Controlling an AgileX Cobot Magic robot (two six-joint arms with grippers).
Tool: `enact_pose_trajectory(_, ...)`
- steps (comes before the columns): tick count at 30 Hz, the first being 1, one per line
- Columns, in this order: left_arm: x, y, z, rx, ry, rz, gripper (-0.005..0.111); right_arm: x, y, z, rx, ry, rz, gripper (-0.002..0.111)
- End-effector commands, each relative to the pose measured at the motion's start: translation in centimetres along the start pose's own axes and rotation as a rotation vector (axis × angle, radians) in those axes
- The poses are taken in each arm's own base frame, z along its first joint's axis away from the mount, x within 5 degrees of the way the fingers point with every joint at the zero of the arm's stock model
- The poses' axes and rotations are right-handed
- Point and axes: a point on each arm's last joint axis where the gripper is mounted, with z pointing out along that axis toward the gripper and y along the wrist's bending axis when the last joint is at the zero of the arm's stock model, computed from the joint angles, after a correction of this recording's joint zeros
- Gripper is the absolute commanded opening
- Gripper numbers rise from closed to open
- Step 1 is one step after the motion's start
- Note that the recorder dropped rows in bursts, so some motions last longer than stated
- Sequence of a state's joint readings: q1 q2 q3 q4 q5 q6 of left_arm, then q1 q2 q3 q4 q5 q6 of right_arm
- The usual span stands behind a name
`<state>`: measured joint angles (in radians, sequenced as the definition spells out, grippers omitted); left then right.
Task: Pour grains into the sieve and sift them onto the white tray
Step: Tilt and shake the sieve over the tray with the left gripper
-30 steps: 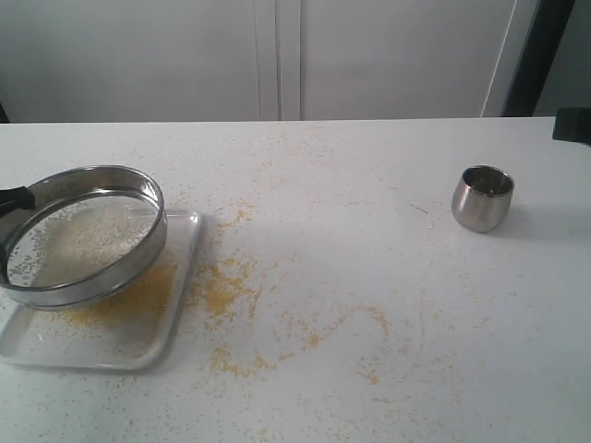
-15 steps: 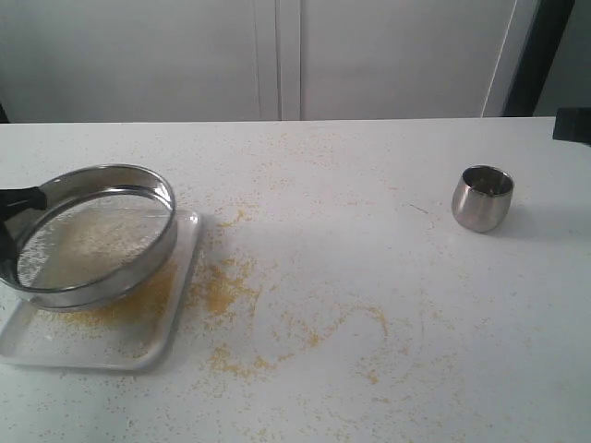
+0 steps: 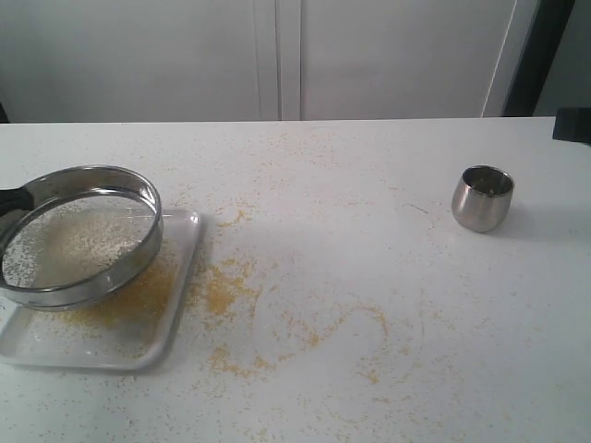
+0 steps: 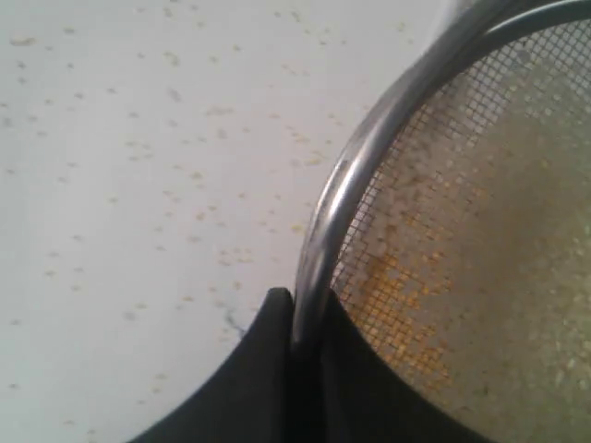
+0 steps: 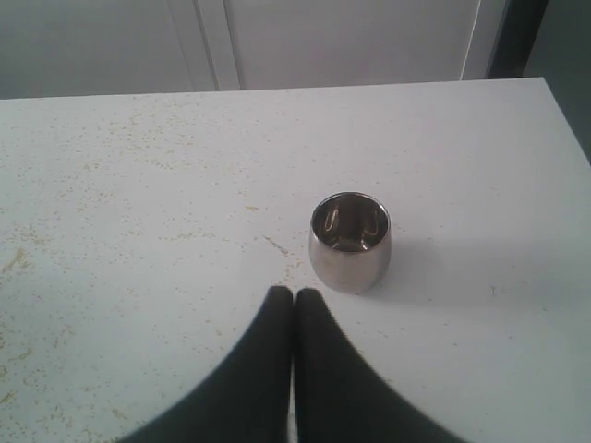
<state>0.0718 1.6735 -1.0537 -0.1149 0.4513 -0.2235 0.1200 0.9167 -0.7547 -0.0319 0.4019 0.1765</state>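
The sieve [image 3: 78,235], a wide steel ring with a mesh bottom, hangs tilted just above the white tray [image 3: 55,346] at the table's left. Pale coarse grains [image 3: 83,238] lie on its mesh, and fine yellow grains [image 3: 138,297] cover the tray under it. My left gripper [image 3: 9,199] shows at the left edge. In the left wrist view it [image 4: 305,312] is shut on the sieve's rim [image 4: 369,138], with yellow grains [image 4: 397,295] showing through the mesh. My right gripper [image 5: 295,297] is shut and holds nothing, just short of the small steel cup [image 5: 349,242].
The steel cup [image 3: 482,197] stands upright at the right of the table. Spilled yellow granules [image 3: 226,286] are strewn across the tabletop beside the tray and toward the middle. A dark object [image 3: 572,125] juts in at the right edge.
The sieve swung a little to the right and then back left over the tray, still in my left gripper. The right gripper and cup have not moved.
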Motion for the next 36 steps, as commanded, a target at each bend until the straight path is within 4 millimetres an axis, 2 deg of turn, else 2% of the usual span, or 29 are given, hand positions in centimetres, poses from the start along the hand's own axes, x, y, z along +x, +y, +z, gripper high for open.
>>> enact_pose_trajectory(1,0.7,-3.6,-0.7,0.066,-0.007,0.145,0.000,0.1,0.0,-0.1,-0.002,-0.007,0.001,0.000)
enact_pose_trajectory(3,0.4,-2.5,-0.8,0.002,-0.025,0.115,0.000,0.1,0.0,-0.1,-0.002,-0.007,0.001,0.000)
enact_pose_trajectory(5,0.1,-0.4,-0.8,-0.059,-0.020,-0.016,0.000,0.1,0.0,-0.1,-0.002,-0.007,0.001,0.000)
enact_pose_trajectory(7,0.1,0.3,-0.8,-0.053,0.003,-0.069,0.000,0.1,0.0,-0.1,-0.002,-0.007,0.001,0.000)
enact_pose_trajectory(8,0.2,-0.1,-0.7,-0.024,0.011,-0.070,0.000,0.1,0.0,-0.1,-0.002,-0.007,0.001,0.000)
enact_pose_trajectory(11,0.9,-3.3,-0.7,0.086,0.020,0.083,0.000,0.1,0.0,-0.1,-0.002,-0.007,0.001,0.000)
enact_pose_trajectory(13,1.1,-4.0,-0.7,0.077,0.007,0.174,0.000,0.1,0.0,-0.1,-0.002,-0.007,0.001,0.000)
enact_pose_trajectory(15,0.6,-2.6,-0.7,0.004,-0.006,0.138,0.000,0.1,0.0,-0.1,-0.002,-0.007,0.001,0.000)
enact_pose_trajectory(18,0.0,0.4,-0.9,-0.062,-0.005,-0.056,0.000,0.1,0.0,-0.1,-0.002,-0.007,0.001,0.000)
enact_pose_trajectory(19,-0.1,0.8,-1.0,-0.056,-0.001,-0.087,0.000,0.1,0.0,-0.1,-0.002,-0.007,0.001,0.000)
enact_pose_trajectory(20,0.0,0.6,-1.0,-0.036,0.008,-0.099,0.000,0.1,0.0,-0.1,-0.002,-0.007,0.001,0.000)
enact_pose_trajectory(22,0.4,-1.1,-0.9,0.038,0.022,-0.039,0.000,0.1,0.0,-0.1,-0.002,-0.007,0.001,0.000)
enact_pose_trajectory(24,0.8,-3.2,-0.7,0.089,0.011,0.116,0.000,0.1,0.0,-0.1,-0.002,-0.007,0.001,0.000)
enact_pose_trajectory(25,0.8,-3.5,-0.7,0.081,0.003,0.165,0.000,0.1,0.0,-0.1,-0.002,-0.007,0.001,0.000)
enact_pose_trajectory(31,0.0,-0.2,-0.9,0.012,-0.008,-0.031,0.000,0.1,0.0,-0.1,-0.002,-0.008,0.001,0.000)
enact_pose_trajectory(32,0.0,-0.3,-0.9,0.025,0.002,-0.052,0.000,0.1,0.0,-0.1,-0.002,-0.008,0.001,0.000)
enact_pose_trajectory(34,0.5,-1.8,-0.9,0.095,0.029,-0.039,0.000,0.1,0.0,-0.1,-0.002,-0.008,0.001,0.000)
enact_pose_trajectory(36,0.8,-3.5,-0.8,0.136,0.017,0.114,0.000,0.1,0.0,-0.1,-0.002,-0.008,0.001,0.000)
